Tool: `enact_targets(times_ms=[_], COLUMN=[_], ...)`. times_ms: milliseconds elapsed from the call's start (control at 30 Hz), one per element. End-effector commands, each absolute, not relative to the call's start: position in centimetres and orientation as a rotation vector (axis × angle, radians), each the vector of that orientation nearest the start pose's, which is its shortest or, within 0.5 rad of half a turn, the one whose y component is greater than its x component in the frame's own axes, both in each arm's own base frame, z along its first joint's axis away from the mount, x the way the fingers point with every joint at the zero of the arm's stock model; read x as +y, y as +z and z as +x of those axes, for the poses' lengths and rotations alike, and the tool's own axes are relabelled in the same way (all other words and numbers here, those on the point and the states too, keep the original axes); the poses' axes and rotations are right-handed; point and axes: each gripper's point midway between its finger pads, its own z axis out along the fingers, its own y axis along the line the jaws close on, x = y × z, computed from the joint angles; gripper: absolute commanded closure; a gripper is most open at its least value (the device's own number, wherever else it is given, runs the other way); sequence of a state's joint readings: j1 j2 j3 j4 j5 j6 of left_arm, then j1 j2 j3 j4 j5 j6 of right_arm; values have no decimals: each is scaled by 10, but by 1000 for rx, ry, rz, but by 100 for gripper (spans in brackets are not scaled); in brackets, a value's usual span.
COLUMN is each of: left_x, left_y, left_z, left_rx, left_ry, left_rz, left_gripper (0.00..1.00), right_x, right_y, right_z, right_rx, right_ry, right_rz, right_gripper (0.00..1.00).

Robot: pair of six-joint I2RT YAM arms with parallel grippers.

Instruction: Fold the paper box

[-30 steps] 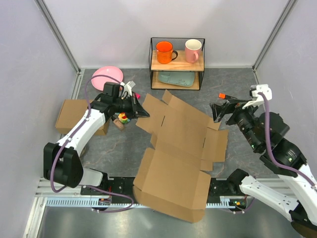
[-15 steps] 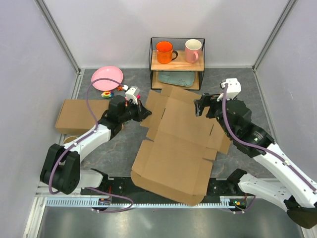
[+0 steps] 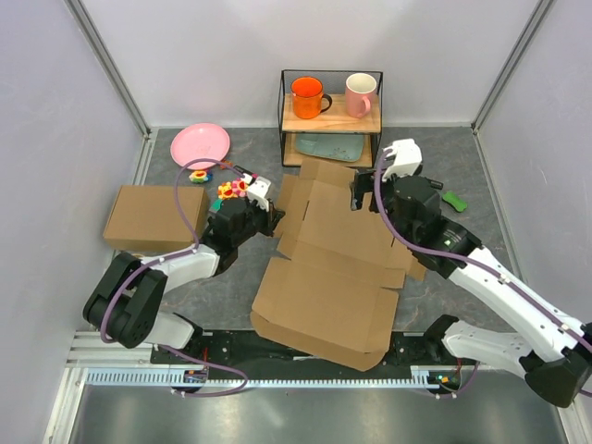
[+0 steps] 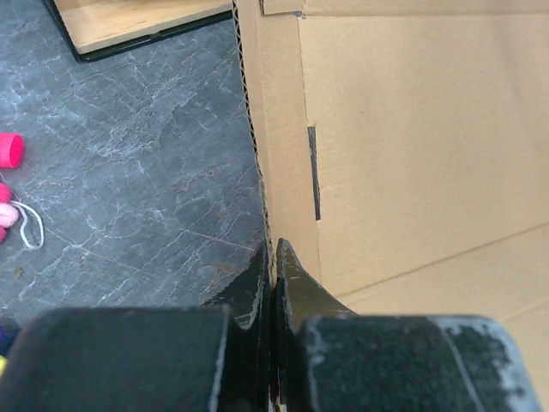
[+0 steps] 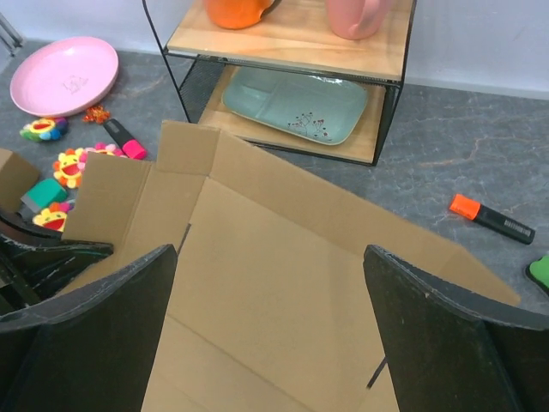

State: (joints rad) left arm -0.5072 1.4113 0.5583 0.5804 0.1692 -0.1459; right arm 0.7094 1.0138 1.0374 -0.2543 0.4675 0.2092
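The paper box [image 3: 333, 268] is a large brown die-cut cardboard sheet lying mostly flat in the middle of the table, its near panel hanging over the front edge. My left gripper [image 3: 275, 220] is shut on the edge of its left flap. In the left wrist view the fingers [image 4: 273, 257] pinch the corrugated edge of the paper box [image 4: 412, 137]. My right gripper [image 3: 356, 197] is open and empty, hovering above the far part of the sheet. In the right wrist view its gripper [image 5: 270, 253] has wide-spread fingers framing the paper box [image 5: 283, 257].
A second, closed brown box [image 3: 153, 217] sits at the left. A wire shelf [image 3: 331, 116] at the back holds an orange mug, a pink mug and a teal tray. A pink plate [image 3: 200, 143] and toys [image 3: 231, 190] lie far left. An orange marker [image 5: 491, 219] and a green piece [image 3: 453, 199] lie at the right.
My right arm has swung left from the right side to above the sheet's far part. My left gripper moved down with the flap, and the sheet has settled lower.
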Motion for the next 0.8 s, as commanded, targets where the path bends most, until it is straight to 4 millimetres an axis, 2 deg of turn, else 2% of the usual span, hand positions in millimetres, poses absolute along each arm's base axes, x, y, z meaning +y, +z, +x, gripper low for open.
enact_targets(times_ms=[0,133,167,333,433,467,533,567,633,767], left_x=[-232,-228,-229,-225,-225,-226,-224,-223,-222,-222], left_y=[124,120,121,122,123,123,122,123,122,120], left_z=[344,341,341,340,333,332,330,331,329,329], left_rx=[1727,1723,1713,1709,1690,1683,1682,1679,1679,1686], left_ry=[-501,-465,-468,-467,-488,-485,-452,-441,-428,-411], left_rz=[657,722,725,679,651,654,654,650,648,649], left_gripper=[98,98,98,98,98,98,98,98,98,98], right_x=[181,190,192,204,208,217,212,217,207,209], right_y=[308,294,283,266,264,265,264,261,252,228], right_z=[320,336,342,373,391,392,403,404,411,412], right_rx=[1755,1784,1809,1810,1809,1806,1825,1833,1869,1921], right_ry=[189,105,68,-49,2,74,124,182,217,294], right_rz=[-236,-329,-350,-448,-465,-498,-473,-498,-461,-459], right_gripper=[2,2,2,2,2,2,2,2,2,2])
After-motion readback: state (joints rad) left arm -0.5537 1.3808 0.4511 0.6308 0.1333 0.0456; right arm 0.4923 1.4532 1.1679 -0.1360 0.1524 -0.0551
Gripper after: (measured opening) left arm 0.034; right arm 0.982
